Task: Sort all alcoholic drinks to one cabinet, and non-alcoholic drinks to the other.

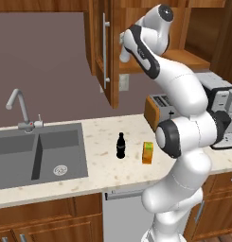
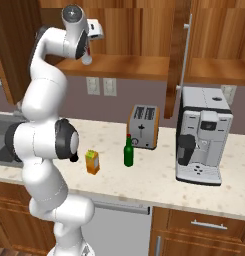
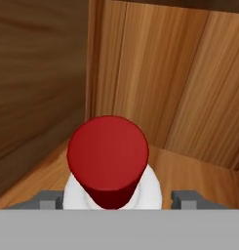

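While the white arm is reaching up high into the open upper cabinet [image 2: 124, 67], the gripper [image 3: 111, 199] is hanging right over the white bottle with the red cap [image 3: 108, 158]. The bottle is standing upright on the wooden cabinet shelf, near the back corner where two wood walls are meeting. Its red cap is showing from above in the hand view, with the white shoulders peeking out under it. The two fingers [image 3: 189, 199] are standing apart, one on each side of the bottle's shoulders, with a gap showing between them and the bottle, so they are not squeezing it.

Down on the counter [image 1: 112, 175], the small black cola bottle [image 1: 120, 145] is standing upright, a little way from the right edge of the sink [image 1: 39, 153]. The orange juice carton [image 1: 147, 152] is standing just beside it, closer to the robot. The green glass bottle [image 2: 128, 151] is standing upright too, in front of the toaster [image 2: 143, 126] and near the carton. The coffee machine [image 2: 203, 135] is sitting farther along the counter toward its right end, well apart from the drinks.
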